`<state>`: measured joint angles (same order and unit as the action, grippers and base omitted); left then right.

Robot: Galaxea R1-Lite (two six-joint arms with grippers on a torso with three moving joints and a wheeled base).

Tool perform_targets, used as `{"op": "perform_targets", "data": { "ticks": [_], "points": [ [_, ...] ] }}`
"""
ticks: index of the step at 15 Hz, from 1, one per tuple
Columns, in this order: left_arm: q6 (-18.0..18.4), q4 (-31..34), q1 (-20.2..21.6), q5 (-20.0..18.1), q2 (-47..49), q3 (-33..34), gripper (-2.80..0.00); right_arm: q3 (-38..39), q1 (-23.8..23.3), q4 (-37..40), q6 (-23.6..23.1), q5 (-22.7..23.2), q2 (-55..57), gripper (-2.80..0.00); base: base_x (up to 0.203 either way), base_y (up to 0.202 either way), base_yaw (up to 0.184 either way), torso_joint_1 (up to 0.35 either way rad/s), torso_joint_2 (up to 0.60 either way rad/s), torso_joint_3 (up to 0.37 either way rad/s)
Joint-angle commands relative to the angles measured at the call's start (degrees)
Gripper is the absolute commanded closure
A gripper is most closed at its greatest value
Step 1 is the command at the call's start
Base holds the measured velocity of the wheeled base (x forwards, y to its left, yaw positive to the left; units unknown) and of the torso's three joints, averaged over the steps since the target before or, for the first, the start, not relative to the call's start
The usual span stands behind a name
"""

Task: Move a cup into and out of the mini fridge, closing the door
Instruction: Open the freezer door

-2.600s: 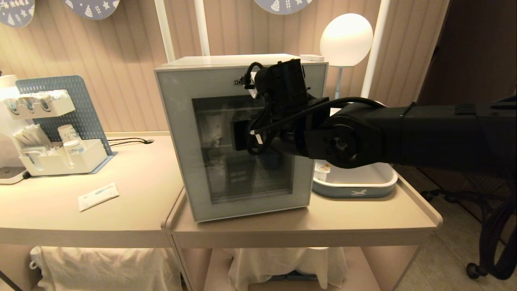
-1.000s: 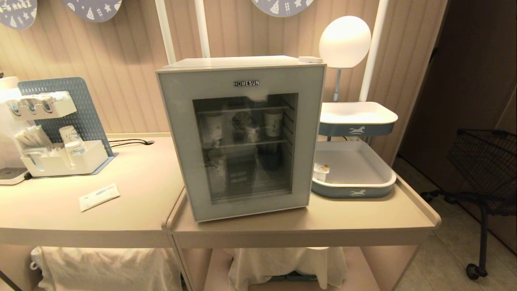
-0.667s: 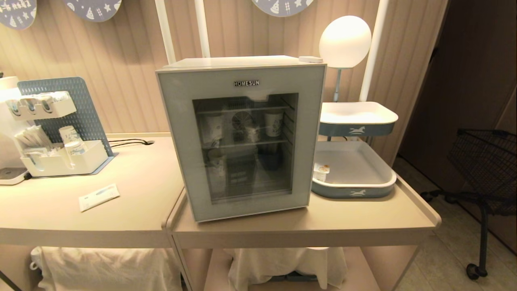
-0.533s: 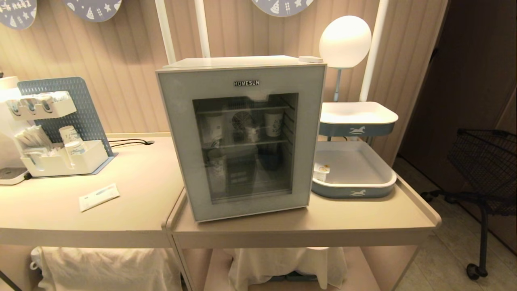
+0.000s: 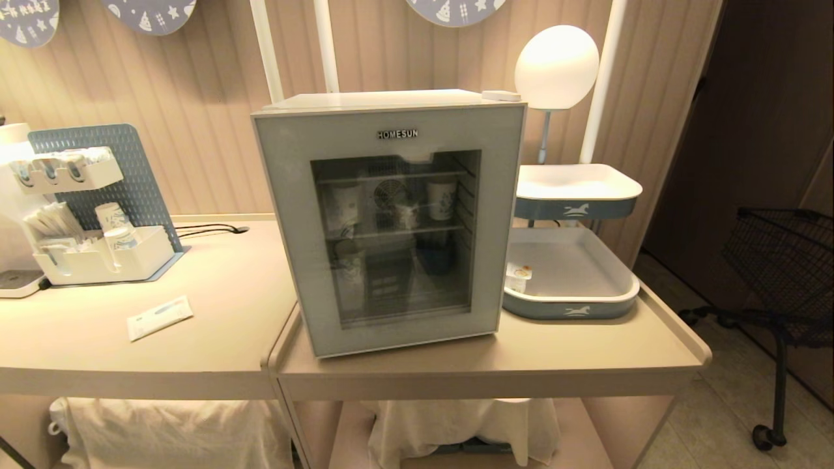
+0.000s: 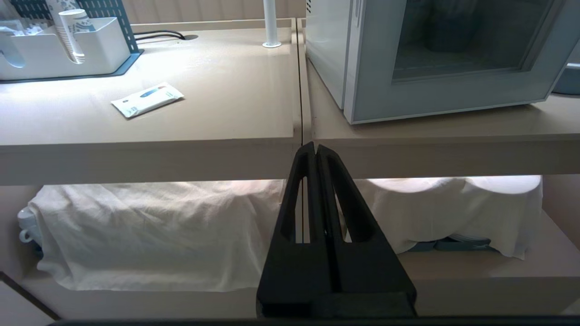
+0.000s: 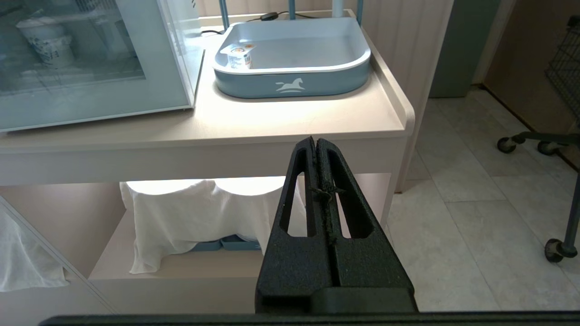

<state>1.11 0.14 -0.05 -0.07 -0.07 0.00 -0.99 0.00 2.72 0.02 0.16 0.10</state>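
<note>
Glossy dark glass door (image 5: 394,234), matt beige tabletop (image 5: 567,348)

The head view looks down at the mini fridge (image 5: 391,221) from close by. Both wrist views face it from above counter height, sharing its front.

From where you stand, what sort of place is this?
Probably a small drinks or snack corner: a glass-fronted mini fridge on a counter, with a rack of paper cups alongside.

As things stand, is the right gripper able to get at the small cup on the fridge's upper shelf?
Probably not. The door is shut, sealing the cup behind glass, and the right gripper sits closed in front of the table.
</note>
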Motion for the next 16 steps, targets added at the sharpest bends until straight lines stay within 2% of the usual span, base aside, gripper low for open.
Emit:
{"op": "perform_targets", "data": {
  "ticks": [1,10,16],
  "points": [
    [0.52,0.29,-0.02,-0.02,0.07,0.00,0.00,0.02,0.00,0.01,-0.02,0.02,0.17,0.00,0.000,0.000,0.000,0.000,0.00,0.000],
    [1.26,0.12,0.03,0.04,0.07,0.03,0.00,0.02,0.00,0.01,0.07,0.02,0.17,0.00,0.000,0.000,0.000,0.000,0.00,0.000],
    [1.00,0.21,0.01,-0.01,0.07,0.09,0.00,0.02,0.00,0.01,0.07,0.02,0.17,0.00,0.001,0.135,-0.004,0.004,0.00,0.002]
  ]
}}
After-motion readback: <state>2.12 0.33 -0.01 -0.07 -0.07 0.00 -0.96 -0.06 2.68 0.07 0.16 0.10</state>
